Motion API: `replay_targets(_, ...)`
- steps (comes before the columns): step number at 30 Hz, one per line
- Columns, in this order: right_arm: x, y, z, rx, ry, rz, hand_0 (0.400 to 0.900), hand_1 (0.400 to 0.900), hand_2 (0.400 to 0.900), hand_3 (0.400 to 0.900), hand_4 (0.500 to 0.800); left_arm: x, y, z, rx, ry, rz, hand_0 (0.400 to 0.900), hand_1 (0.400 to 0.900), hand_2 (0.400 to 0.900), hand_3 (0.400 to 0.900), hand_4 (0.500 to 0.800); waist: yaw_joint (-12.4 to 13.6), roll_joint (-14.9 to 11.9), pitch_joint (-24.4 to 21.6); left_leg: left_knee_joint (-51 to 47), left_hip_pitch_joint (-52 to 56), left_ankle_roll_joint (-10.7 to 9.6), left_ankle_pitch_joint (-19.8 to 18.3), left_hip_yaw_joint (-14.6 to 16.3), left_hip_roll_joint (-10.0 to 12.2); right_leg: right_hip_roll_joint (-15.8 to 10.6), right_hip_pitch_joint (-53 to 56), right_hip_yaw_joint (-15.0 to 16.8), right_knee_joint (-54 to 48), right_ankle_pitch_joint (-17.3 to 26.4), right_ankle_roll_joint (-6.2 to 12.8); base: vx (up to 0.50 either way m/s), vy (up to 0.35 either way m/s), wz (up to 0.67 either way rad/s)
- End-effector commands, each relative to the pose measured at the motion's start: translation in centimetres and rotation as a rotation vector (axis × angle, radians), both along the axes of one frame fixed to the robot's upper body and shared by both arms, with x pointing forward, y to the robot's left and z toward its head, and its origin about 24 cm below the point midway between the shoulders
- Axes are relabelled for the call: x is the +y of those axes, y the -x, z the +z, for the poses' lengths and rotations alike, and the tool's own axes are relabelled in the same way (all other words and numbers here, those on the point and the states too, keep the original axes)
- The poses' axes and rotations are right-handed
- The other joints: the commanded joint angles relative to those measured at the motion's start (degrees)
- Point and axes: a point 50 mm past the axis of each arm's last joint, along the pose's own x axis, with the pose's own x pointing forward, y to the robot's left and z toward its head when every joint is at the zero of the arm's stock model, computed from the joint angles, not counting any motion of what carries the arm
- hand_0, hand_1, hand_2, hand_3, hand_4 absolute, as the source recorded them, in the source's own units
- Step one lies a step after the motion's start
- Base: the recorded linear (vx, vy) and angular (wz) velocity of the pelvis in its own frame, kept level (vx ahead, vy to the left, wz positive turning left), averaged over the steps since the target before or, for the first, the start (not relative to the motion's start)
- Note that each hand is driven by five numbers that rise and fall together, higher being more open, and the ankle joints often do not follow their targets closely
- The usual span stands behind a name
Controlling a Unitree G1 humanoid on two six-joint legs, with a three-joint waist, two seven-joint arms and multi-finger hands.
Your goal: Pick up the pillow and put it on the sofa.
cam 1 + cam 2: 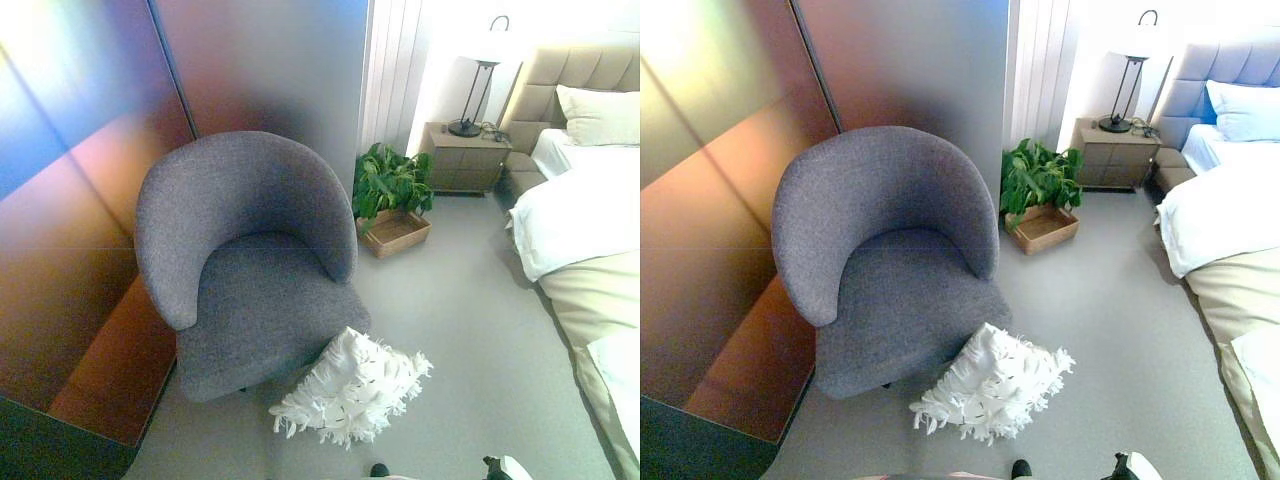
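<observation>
A white fringed pillow [352, 390] lies on the grey floor, leaning against the front right of the seat of a grey round-backed armchair [250, 270]. The pillow also shows in the right eye view [992, 385]. The chair's seat [265, 300] has nothing on it. A small dark part of my right hand [492, 466] shows at the bottom edge, to the right of the pillow and apart from it. My left hand shows in no view.
A potted plant [390, 182] in a wicker tray [397, 234] stands behind the chair on the right. A nightstand [465, 158] with a lamp [478, 80] and a bed [585, 230] are at the right. A dark panelled wall [80, 200] runs along the left.
</observation>
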Motion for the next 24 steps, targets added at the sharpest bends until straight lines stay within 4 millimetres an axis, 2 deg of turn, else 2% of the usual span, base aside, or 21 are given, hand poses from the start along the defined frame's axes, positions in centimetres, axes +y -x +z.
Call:
replay_targets(1,-1.4,-3.4,1.3,-0.097,0.102,0.050,0.900,0.900,0.900,0.900,0.800,1.1,-0.5,0.3,0.005,-0.021,0.002,0.900,0.900,0.900,0.900,0.800,-0.7,-2.0,3.1,0.2,0.8,3.9,-4.4,-2.2,-3.8,1.6,4.7,-2.2,0.2,-4.6,1.76,0.00,0.000,0.00)
replay_targets(9,-2.2,-4.3,1.9,-0.139,0.137,0.086,0.900,0.900,0.900,0.900,0.800,1.8,-0.8,0.6,0.013,-0.001,0.007,0.900,0.900,0.900,0.900,0.800,-0.6,-1.8,3.5,0.2,0.8,3.8,-4.2,-2.2,-3.7,1.4,4.8,-2.5,0.2,-4.6,1.89,0.01,-0.005,0.00)
replay_targets(19,-3.3,-7.9,3.9,-0.263,0.203,0.180,0.900,0.900,0.900,0.900,0.800,1.6,-0.7,0.5,0.012,-0.006,0.009,0.900,0.900,0.900,0.900,0.800,1.3,-1.6,5.5,0.2,-2.4,3.8,-3.2,-3.2,-3.8,0.9,2.4,-4.0,0.2,-4.0,1.81,0.01,-0.040,0.10)
replay_targets(24,-3.8,-10.3,5.2,-0.340,0.234,0.197,0.900,0.900,0.900,0.900,0.800,1.8,-1.3,0.7,-0.018,-0.017,-0.003,0.900,0.900,0.900,0.900,0.800,2.6,-1.1,8.3,0.2,-6.2,3.8,-1.9,-5.3,-4.1,1.0,-0.5,-5.2,0.8,-3.9,1.15,-0.07,-0.059,0.27)
